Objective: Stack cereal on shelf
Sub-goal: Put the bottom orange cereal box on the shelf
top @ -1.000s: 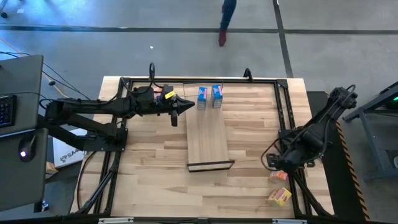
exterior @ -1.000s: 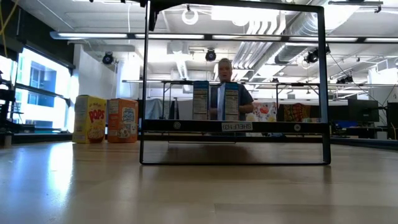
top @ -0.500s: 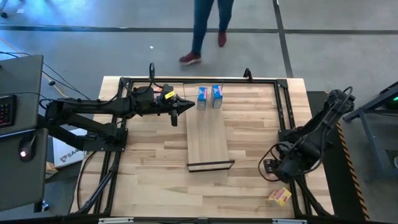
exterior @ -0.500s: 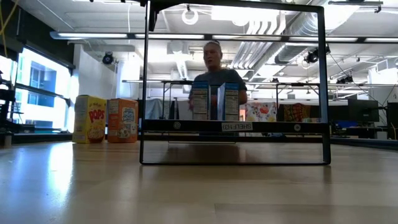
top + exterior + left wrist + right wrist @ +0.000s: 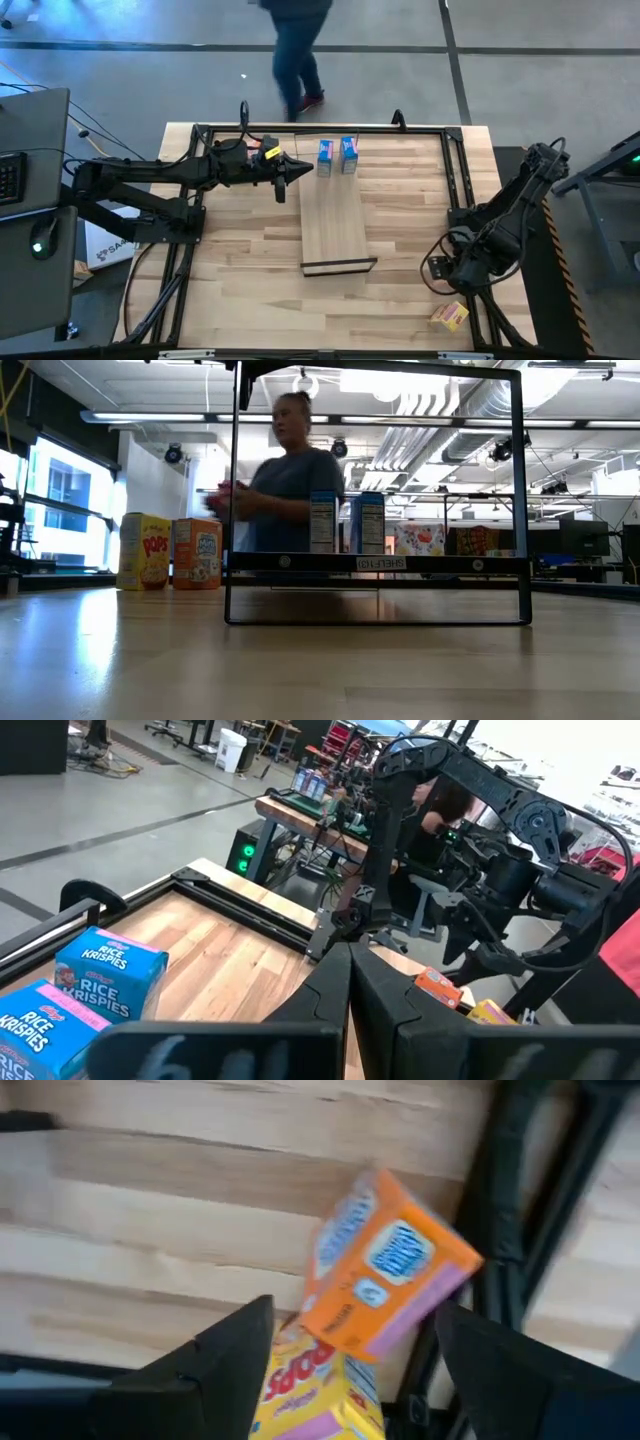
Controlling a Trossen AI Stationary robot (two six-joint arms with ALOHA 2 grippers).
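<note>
The shelf [image 5: 335, 215] is a pale board with black end frames, lying mid-table. Two blue cereal boxes [image 5: 325, 156] [image 5: 348, 154] stand upright on its far end. My right gripper [image 5: 447, 272] hangs open near the table's right edge. In the right wrist view its fingers stand on either side of a tilted orange-pink box [image 5: 385, 1270] without touching it. A yellow box [image 5: 305, 1390] lies beside that one, toward the near edge [image 5: 450, 316]. My left gripper [image 5: 293, 170] waits shut, left of the blue boxes. In the low view another yellow box [image 5: 143, 550] and orange box [image 5: 197, 553] stand upright at the left.
A black metal frame [image 5: 460, 180] runs around the table's edges, and one rail passes close to the orange-pink box [image 5: 520, 1230]. A person [image 5: 295, 50] walks on the floor past the far edge. Bare tabletop [image 5: 240, 270] lies left of the shelf.
My right gripper has barely moved and still stands over the orange-pink box, which it hides in the high view. The person beyond the far edge has walked from right to left.
</note>
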